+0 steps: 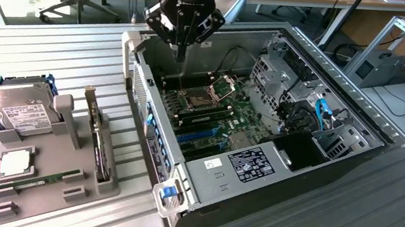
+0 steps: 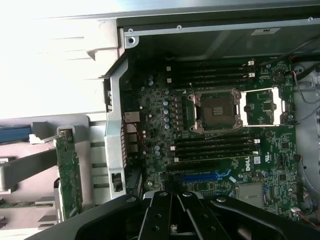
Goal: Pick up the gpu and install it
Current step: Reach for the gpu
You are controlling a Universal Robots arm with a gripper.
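The gpu (image 1: 97, 134) is a long dark card standing on edge in a grey holder (image 1: 50, 177) on the exterior view's left, beside the open computer case (image 1: 260, 124). In the wrist view the gpu (image 2: 69, 175) shows a green board side, outside the case wall. My gripper (image 1: 180, 55) hangs above the far end of the case, over the motherboard (image 1: 213, 114), fingers shut and holding nothing. It is well apart from the gpu. My gripper (image 2: 172, 212) also appears above the blue slots (image 2: 205, 176) of the motherboard (image 2: 215, 135).
The holder also carries a silver hard drive (image 1: 18, 111), a square chip (image 1: 16, 163) and a slim green memory stick (image 1: 39, 180). Inside the case are an open processor socket (image 2: 217, 110), drive cages (image 1: 287, 71) and cables (image 1: 320, 115). The case stands on a ribbed metal table (image 1: 61, 51).
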